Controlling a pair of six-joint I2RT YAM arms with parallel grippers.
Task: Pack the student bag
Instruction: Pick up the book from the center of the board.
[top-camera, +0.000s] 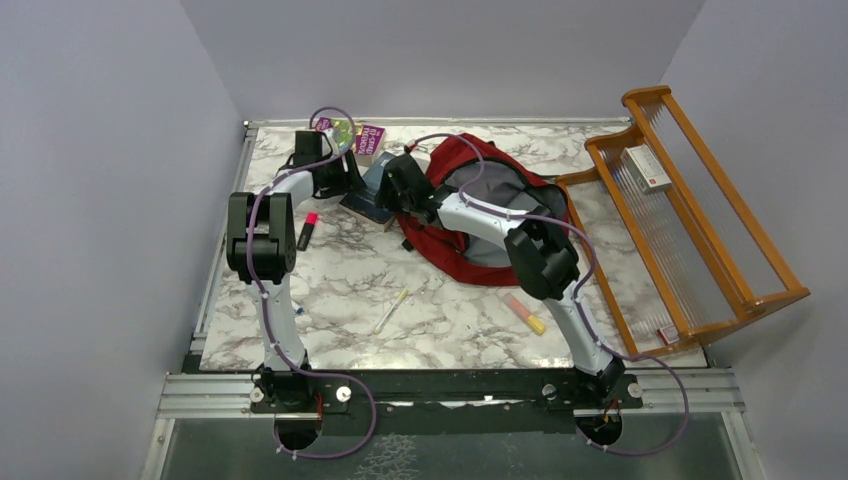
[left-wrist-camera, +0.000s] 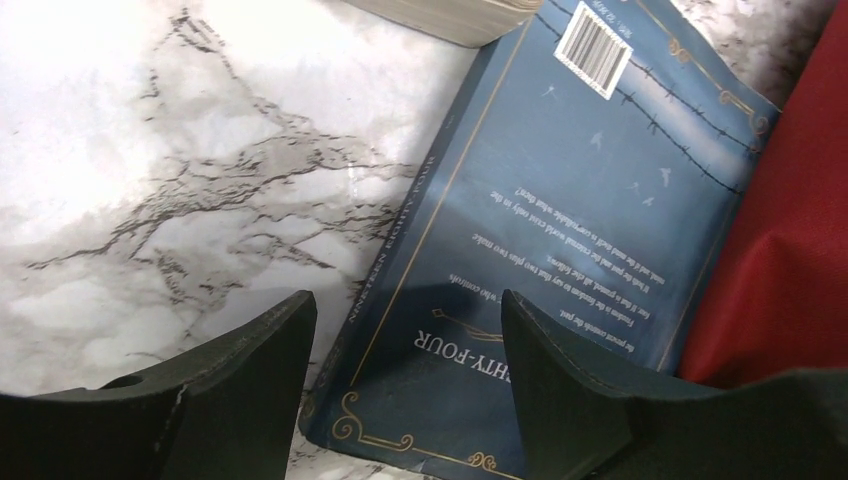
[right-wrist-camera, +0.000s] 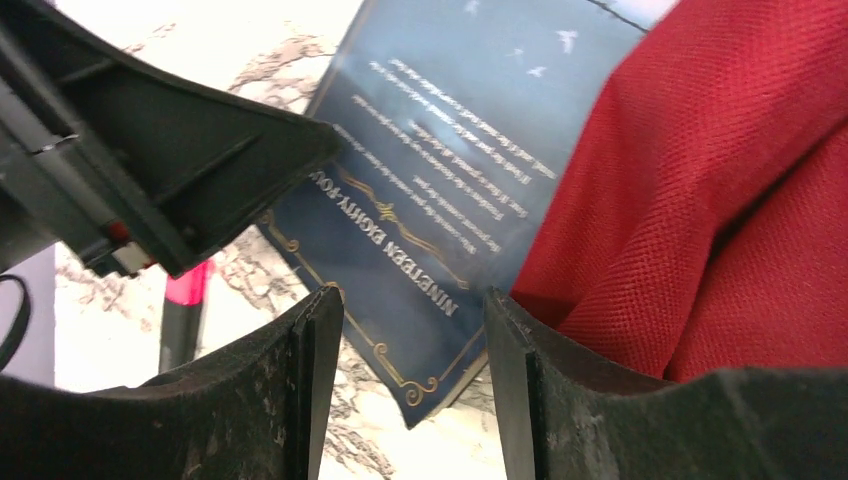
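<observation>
The red student bag (top-camera: 470, 255) lies open at the back middle of the table, its grey lining (top-camera: 495, 190) showing. A dark blue book (top-camera: 368, 203) lies flat on the table against the bag's left edge. My left gripper (top-camera: 350, 178) is open and empty, low over the book's left side; in the left wrist view (left-wrist-camera: 405, 340) the jaws straddle the book (left-wrist-camera: 570, 190) near its spine, with the bag (left-wrist-camera: 790, 250) at the right. My right gripper (top-camera: 393, 192) is open and empty just right of it. In the right wrist view (right-wrist-camera: 412, 330) the jaws frame the book's (right-wrist-camera: 430, 140) corner beside the bag's fabric (right-wrist-camera: 700, 180).
One more book lies at the back, behind the blue one. A pink marker (top-camera: 308, 228), a thin pen (top-camera: 392, 310) and an orange-yellow highlighter (top-camera: 525, 313) lie on the marble. A wooden rack (top-camera: 690, 220) holding a white box (top-camera: 648, 168) stands at the right.
</observation>
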